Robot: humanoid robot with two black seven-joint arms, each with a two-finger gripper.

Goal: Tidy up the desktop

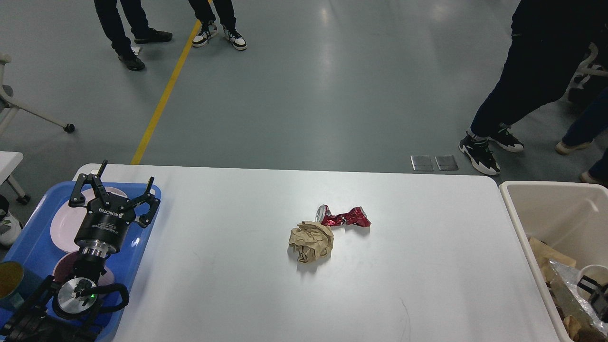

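Note:
The white desktop (237, 285) fills the lower view. A crumpled brown paper ball (311, 241) lies at its middle, touching a crushed red can (344, 217) just behind it. My left gripper (115, 190) is open and empty, hovering over the far right corner of the blue tray (33, 247). My right gripper (596, 297) shows only as a small dark part at the right edge, low inside the beige bin (515, 213), against a white cup (593, 274). I cannot tell whether it grips the cup.
The blue tray holds pink plates (61, 228) and a teal cup (8, 285) at the left edge. The bin holds paper and foil scraps (563, 280). People stand on the floor beyond the table, one near the far right corner (489, 142).

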